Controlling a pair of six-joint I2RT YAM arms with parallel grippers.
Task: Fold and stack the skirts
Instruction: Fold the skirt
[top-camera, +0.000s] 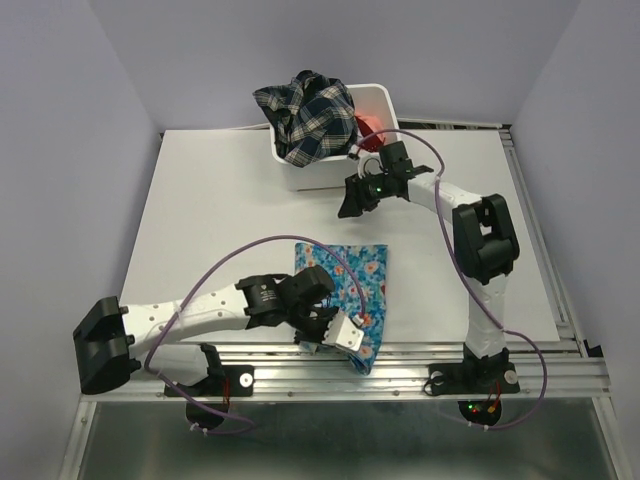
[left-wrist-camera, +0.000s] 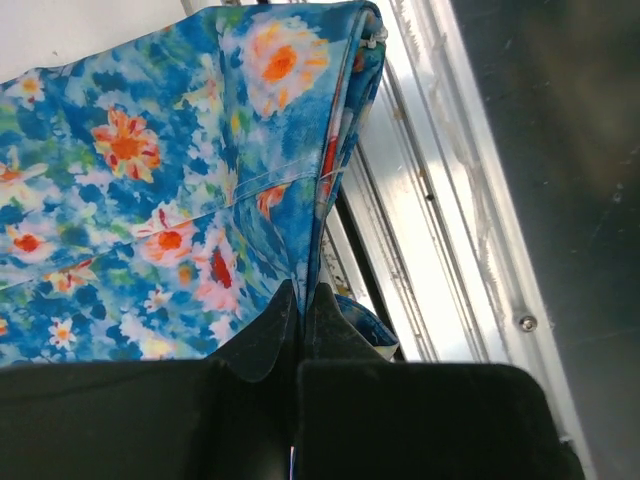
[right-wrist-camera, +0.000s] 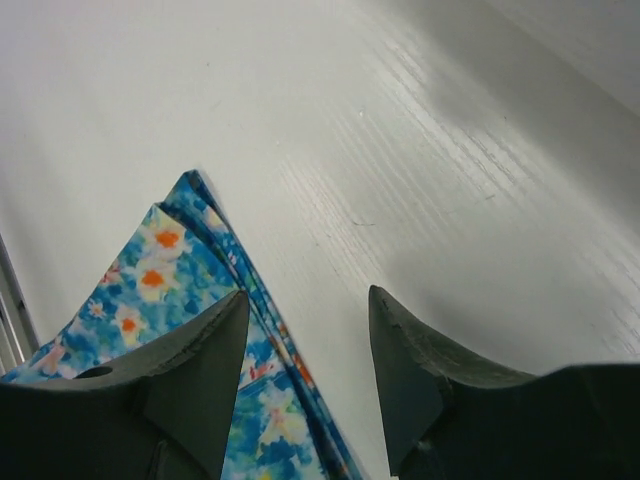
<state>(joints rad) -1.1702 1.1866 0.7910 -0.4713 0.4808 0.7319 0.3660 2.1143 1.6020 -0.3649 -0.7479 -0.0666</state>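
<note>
Left arm (top-camera: 190, 315): is reaching low from its base at the near left corner towards the right, along the near edge of the counter (top-camera: 220, 200).
Left hand (top-camera: 325, 322): is pinching shut on the blue floral skirt (top-camera: 345, 275); in the left wrist view the two black fingers (left-wrist-camera: 265, 340) are pressing together with a fold of the cloth between them.
Blue floral skirt, place: is lying folded at the middle of the counter's near edge, with its near end spilling onto the metal rail (top-camera: 400, 355).
Blue floral skirt, look: is showing bright blue cloth (left-wrist-camera: 150, 180) scattered with red, orange and white flowers, its layered edges stacking up at the far corner (right-wrist-camera: 150, 280).
Writing: a small white tab (left-wrist-camera: 377, 42) is sitting at the skirt's edge, too small to read.
Bin (top-camera: 375, 100): a white bin is standing at the far middle of the counter, with the dark plaid skirt (top-camera: 305, 115) heaping over its rim and the coral-red skirt (top-camera: 365, 125) peeking out beside it.
Right hand (top-camera: 350, 207): is hanging open over bare counter (right-wrist-camera: 400, 150), gripping nothing, its fingers (right-wrist-camera: 190, 370) standing apart just past the blue skirt's far corner.
Right arm (top-camera: 485, 240): is rising from its near right base, bending at the elbow and stretching left, just in front of the bin.
</note>
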